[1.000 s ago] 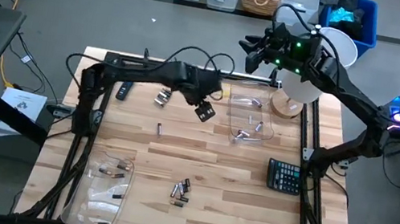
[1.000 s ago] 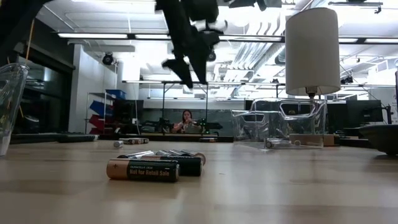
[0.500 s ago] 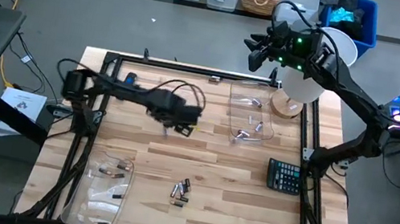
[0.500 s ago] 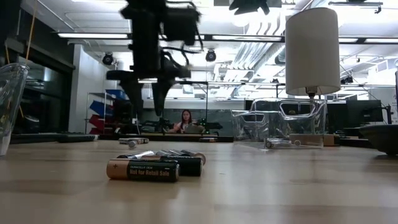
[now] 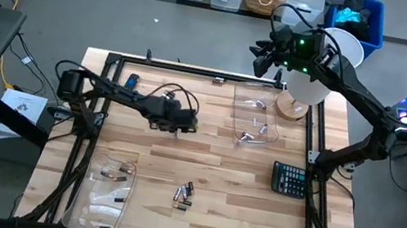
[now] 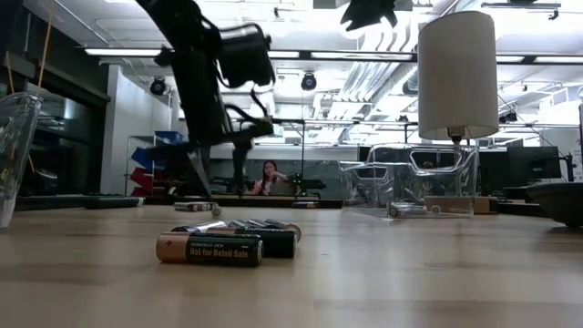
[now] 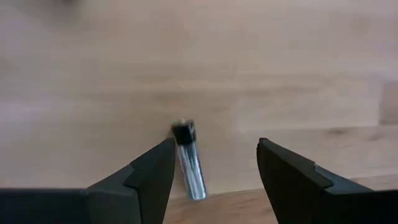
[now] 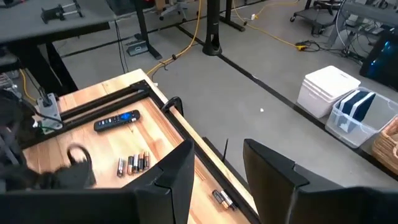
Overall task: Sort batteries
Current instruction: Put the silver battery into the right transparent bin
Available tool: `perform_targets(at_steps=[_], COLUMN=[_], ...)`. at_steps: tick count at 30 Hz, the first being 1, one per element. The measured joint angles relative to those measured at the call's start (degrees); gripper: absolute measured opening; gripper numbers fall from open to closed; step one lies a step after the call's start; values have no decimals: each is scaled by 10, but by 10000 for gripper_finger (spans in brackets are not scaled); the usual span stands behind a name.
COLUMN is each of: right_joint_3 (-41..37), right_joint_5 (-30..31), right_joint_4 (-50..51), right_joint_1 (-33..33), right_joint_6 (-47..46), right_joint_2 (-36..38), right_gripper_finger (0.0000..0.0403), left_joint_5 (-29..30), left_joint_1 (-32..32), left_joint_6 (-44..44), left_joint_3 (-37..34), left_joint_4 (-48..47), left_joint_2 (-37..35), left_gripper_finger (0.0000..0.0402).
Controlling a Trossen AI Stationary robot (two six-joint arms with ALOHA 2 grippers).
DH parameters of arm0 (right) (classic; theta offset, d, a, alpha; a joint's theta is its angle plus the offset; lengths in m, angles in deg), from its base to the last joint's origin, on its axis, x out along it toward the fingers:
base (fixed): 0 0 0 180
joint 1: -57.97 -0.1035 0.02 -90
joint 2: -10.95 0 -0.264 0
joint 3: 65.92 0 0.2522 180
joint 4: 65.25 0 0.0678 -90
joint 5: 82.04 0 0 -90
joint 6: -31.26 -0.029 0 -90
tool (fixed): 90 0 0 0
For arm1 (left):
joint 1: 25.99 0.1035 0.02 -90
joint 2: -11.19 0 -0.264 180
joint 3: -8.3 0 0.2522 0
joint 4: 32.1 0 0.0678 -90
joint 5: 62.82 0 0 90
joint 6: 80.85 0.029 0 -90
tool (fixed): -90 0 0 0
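Observation:
My left gripper (image 5: 173, 123) (image 6: 219, 182) points down, low over the table's middle left, fingers open. A single silvery battery (image 7: 189, 163) with a dark end lies flat on the wood between its fingertips, close to one finger; no touch shows. Several batteries (image 5: 184, 195) (image 6: 223, 246) lie loose near the table's middle front. More batteries (image 8: 134, 163) lie at the far left beside the remote (image 8: 118, 120). My right gripper (image 5: 262, 53) (image 8: 217, 168) hovers high over the table's far edge, open, holding nothing.
A clear tray (image 5: 256, 121) with silvery batteries stands at the far right, and another clear tray (image 5: 103, 192) with dark batteries at the near left. A white cylinder on a wooden foot (image 6: 458, 75) stands far right. The calculator (image 5: 289, 179) lies at the right edge.
My left gripper has come down from high over the table's middle, moving toward the left and slightly nearer. It has rolled about its own axis. It now stands low with its fingers on either side of the single battery. The single battery has moved to the right; the other batteries have not moved.

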Motion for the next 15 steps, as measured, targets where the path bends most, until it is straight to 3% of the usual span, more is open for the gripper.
perform_targets(at_steps=[10, 12, 15], right_joint_3=[0, 0, 0], right_joint_5=[4, 4, 9], right_joint_4=[21, 21, 20], right_joint_1=[0, 0, 4], right_joint_6=[-24, -26, 0], right_joint_2=[0, 0, 0], right_gripper_finger=[134, 134, 134], left_joint_5=[-54, -54, -27], left_joint_1=[16, 20, 20], left_joint_6=[-21, 9, 137], left_joint_3=[1, 1, 1], left_joint_4=[12, 13, 21], left_joint_2=[15, 15, 15], left_gripper_finger=[213, 213, 213])
